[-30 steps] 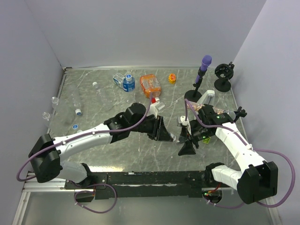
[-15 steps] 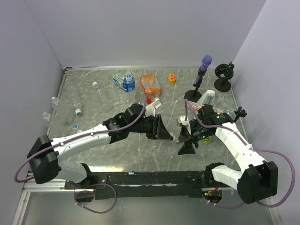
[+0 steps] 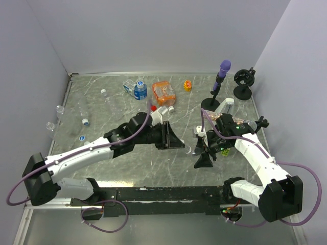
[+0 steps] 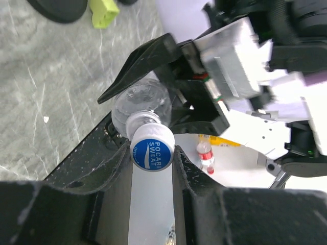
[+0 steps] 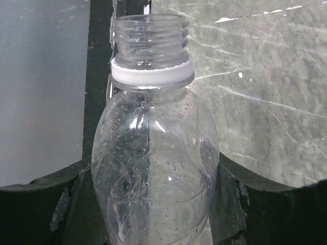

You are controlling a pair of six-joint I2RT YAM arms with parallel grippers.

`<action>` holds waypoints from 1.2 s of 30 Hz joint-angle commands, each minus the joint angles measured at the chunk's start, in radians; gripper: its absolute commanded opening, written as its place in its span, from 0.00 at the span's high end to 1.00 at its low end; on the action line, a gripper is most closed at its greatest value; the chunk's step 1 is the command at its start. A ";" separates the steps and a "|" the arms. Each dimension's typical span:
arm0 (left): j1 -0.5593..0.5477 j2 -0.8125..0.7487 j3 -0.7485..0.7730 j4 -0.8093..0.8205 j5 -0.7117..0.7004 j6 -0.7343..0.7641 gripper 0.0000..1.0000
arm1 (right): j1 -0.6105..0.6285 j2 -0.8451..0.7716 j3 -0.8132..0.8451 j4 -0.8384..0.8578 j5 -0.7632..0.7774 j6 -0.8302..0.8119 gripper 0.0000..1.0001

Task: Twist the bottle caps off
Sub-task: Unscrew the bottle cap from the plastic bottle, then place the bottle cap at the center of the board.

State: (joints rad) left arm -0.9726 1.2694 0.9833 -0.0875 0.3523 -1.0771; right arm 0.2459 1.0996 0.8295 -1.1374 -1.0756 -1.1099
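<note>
The desk (image 3: 153, 166) is a grey, marble-veined slab closed in by pale lavender walls (image 3: 153, 35) at the back and both sides. A thin metal rim (image 3: 153, 73) runs along its far edge and a black rail (image 3: 163, 194) along the near one.

The widest bare stretch lies near the front, between the two arms' bases. The back left corner and the back right are both cluttered.

The left arm (image 3: 92, 150) reaches across the middle from the lower left, and the right arm (image 3: 255, 148) bends in from the right. Their ends meet just right of centre. The right jaws are clamped on the body of a clear bottle (image 5: 153, 153). Its threaded neck is bare, with only a white collar ring (image 5: 152, 74) left on it. The left jaws stand narrow, pinching the blue-topped cap (image 4: 152, 153), which sits just off the bottle's mouth.

At the left lie a capless clear bottle (image 3: 108, 99), one loose blue cap (image 3: 85, 122) and a second blue cap (image 3: 82, 138). Toward the back are a blue-labelled bottle (image 3: 139, 91), an orange-labelled container (image 3: 163, 93) and a small yellow piece (image 3: 187, 84). The purple-topped black stand (image 3: 219, 84) rises close behind the right arm's wrist. A second black stand (image 3: 244, 81) is in the back right corner.
</note>
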 commanded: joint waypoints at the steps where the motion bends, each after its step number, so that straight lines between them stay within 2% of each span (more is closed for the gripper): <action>1: 0.018 -0.080 -0.026 -0.018 -0.061 -0.007 0.97 | -0.002 0.000 -0.001 0.014 -0.012 -0.033 0.89; 4: 0.031 -0.108 -0.026 -0.095 -0.104 0.029 0.97 | -0.002 -0.001 -0.001 0.014 -0.012 -0.030 0.89; 8: 0.077 -0.154 0.009 -0.317 -0.295 0.167 0.97 | -0.002 -0.003 -0.001 0.016 -0.010 -0.031 0.89; 12: 0.181 -0.225 -0.008 -0.500 -0.456 0.311 0.97 | -0.002 -0.006 -0.001 0.018 -0.010 -0.030 0.89; 16: 0.337 -0.275 -0.067 -0.586 -0.542 0.454 0.95 | -0.002 -0.007 -0.001 0.018 -0.009 -0.028 0.89; 18: 0.420 -0.265 -0.080 -0.604 -0.587 0.484 0.91 | -0.002 -0.009 -0.001 0.018 -0.009 -0.028 0.89; 20: 0.515 -0.237 -0.077 -0.560 -0.509 0.554 0.92 | -0.002 -0.010 -0.001 0.018 -0.009 -0.027 0.89; 23: 0.621 -0.164 -0.046 -0.557 -0.521 0.623 0.92 | -0.002 -0.015 -0.003 0.019 -0.006 -0.027 0.89; 29: 0.875 -0.026 -0.092 -0.439 -0.365 0.668 0.90 | -0.002 -0.018 -0.001 0.021 -0.004 -0.025 0.89; 33: 0.966 0.083 -0.120 -0.367 -0.322 0.649 0.90 | -0.002 -0.021 -0.003 0.021 -0.004 -0.025 0.89; 36: 0.998 0.162 -0.112 -0.347 -0.384 0.645 0.89 | -0.002 -0.021 -0.003 0.022 -0.003 -0.024 0.89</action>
State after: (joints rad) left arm -0.0086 1.3640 0.8749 -0.5087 -0.0307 -0.4480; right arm 0.2459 1.0966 0.8295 -1.1370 -1.0588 -1.1091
